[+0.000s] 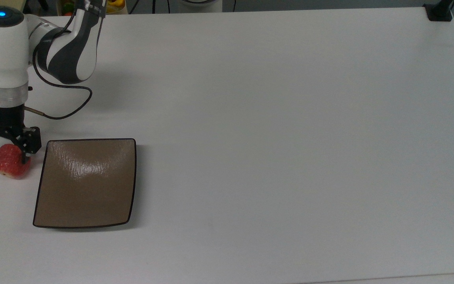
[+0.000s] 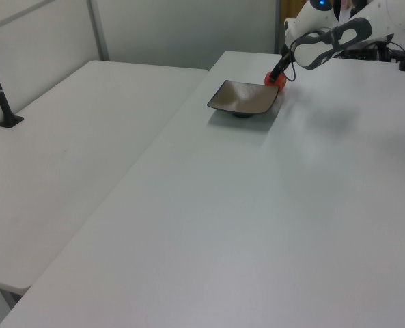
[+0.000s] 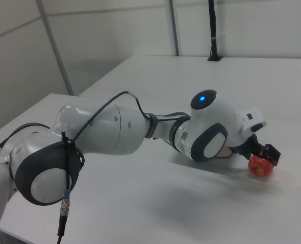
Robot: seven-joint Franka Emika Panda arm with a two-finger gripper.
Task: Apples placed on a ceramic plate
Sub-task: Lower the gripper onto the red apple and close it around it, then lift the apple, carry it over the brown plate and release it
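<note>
The gripper point(image 1: 5, 148) hangs right over the apple point(image 1: 10, 162), its two fingers spread apart, one on either side of the fruit's upper half, gripping nothing yet. The apple sits on the white table point(image 1: 274, 130), just beside the brown plate point(image 1: 85, 183), off the plate's edge on the top view's left. So the fruit lies straight below the fingers, and I'd judge the carry afterwards to be a short hop toward the top view's right.
</note>
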